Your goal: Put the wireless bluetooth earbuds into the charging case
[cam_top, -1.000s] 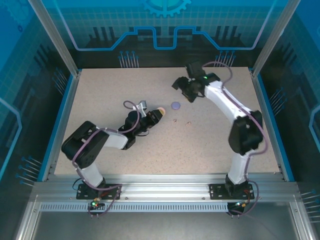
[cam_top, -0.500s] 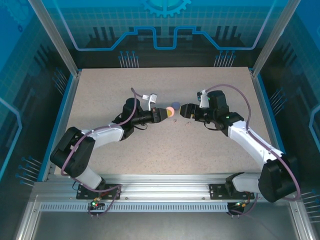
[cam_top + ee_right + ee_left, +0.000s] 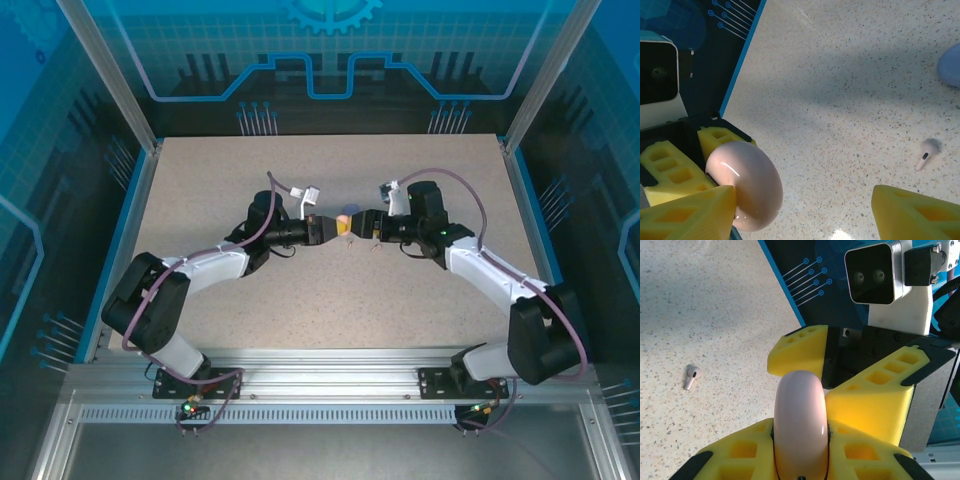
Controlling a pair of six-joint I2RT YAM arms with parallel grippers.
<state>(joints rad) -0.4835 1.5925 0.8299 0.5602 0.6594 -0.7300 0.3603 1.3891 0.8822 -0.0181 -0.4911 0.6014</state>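
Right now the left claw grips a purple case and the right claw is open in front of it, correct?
Not quite. The case in the left claw is pale pink, not purple, as the left wrist view shows. The right claw is indeed open in front of it.

Overhead camera looks down from behind the arm bases across the whole table. The 2 wrist cameras sit close, facing each other, both catching the pink case.
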